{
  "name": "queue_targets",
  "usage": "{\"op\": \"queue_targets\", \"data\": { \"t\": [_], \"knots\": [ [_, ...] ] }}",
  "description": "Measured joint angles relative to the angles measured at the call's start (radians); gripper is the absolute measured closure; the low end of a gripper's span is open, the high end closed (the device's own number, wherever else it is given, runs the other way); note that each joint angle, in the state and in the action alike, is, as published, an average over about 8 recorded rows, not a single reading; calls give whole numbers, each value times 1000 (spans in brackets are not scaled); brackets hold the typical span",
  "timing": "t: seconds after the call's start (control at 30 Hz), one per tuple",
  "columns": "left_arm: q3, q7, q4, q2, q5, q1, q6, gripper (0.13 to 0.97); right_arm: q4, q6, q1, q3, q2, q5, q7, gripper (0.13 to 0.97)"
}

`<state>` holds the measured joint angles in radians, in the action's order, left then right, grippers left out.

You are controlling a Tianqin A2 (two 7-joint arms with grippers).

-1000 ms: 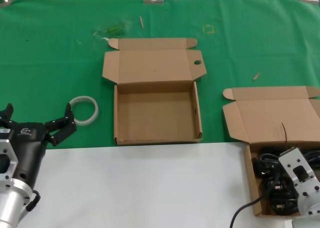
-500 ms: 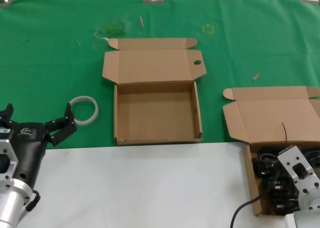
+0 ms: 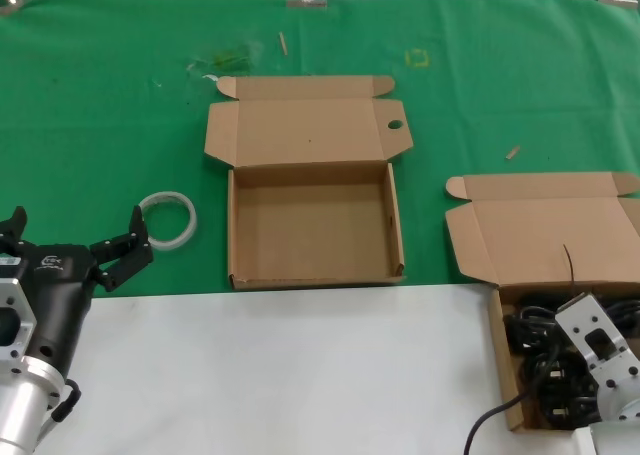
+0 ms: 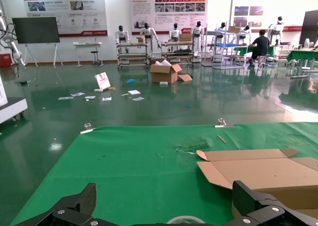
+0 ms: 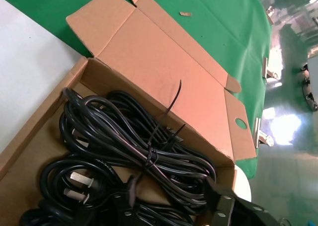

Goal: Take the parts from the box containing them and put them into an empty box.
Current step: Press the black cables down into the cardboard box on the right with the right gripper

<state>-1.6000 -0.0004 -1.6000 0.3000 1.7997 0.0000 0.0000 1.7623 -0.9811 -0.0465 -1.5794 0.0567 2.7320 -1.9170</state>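
Note:
The empty box (image 3: 312,230) lies open at mid-table, its lid folded back with a small round hole (image 3: 395,125) near one corner. The box containing the parts (image 3: 498,337) sits at the right front edge, lid (image 3: 545,237) folded back, filled with coiled black power cables (image 3: 538,360). The cables also show in the right wrist view (image 5: 139,141). My right gripper (image 5: 171,206) is open low over this box, with cable coils between its fingers (image 5: 220,202). In the head view its wrist housing (image 3: 600,360) hides the fingers. My left gripper (image 3: 78,227) is open and empty at the left front.
A white tape ring (image 3: 167,220) lies on the green cloth (image 3: 100,125) just beyond my left gripper, left of the empty box; it shows in the left wrist view (image 4: 186,219). A white surface (image 3: 290,375) covers the table's front. Small scraps (image 3: 512,152) lie on the cloth.
My right wrist has shifted very slightly over the cable box. The left arm and both boxes have not moved.

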Motion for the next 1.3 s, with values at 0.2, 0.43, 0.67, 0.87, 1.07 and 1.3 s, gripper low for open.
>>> {"op": "queue_targets", "data": {
  "t": [0.2,0.43,0.67,0.87,1.07,1.3],
  "knots": [
    [0,0,0,0,0,0,0,132,-22,24,-2,14,0,8,-19,626],
    [0,0,0,0,0,0,0,132,-53,59,-11,37,0,11,-48,436],
    [0,0,0,0,0,0,0,132,-77,88,-21,65,0,15,-84,310],
    [0,0,0,0,0,0,0,132,-98,109,-29,88,0,18,-111,229],
    [0,0,0,0,0,0,0,132,-116,127,-37,103,0,20,-129,165],
    [0,0,0,0,0,0,0,132,-133,142,-48,120,-1,21,-147,165]
  ]
}}
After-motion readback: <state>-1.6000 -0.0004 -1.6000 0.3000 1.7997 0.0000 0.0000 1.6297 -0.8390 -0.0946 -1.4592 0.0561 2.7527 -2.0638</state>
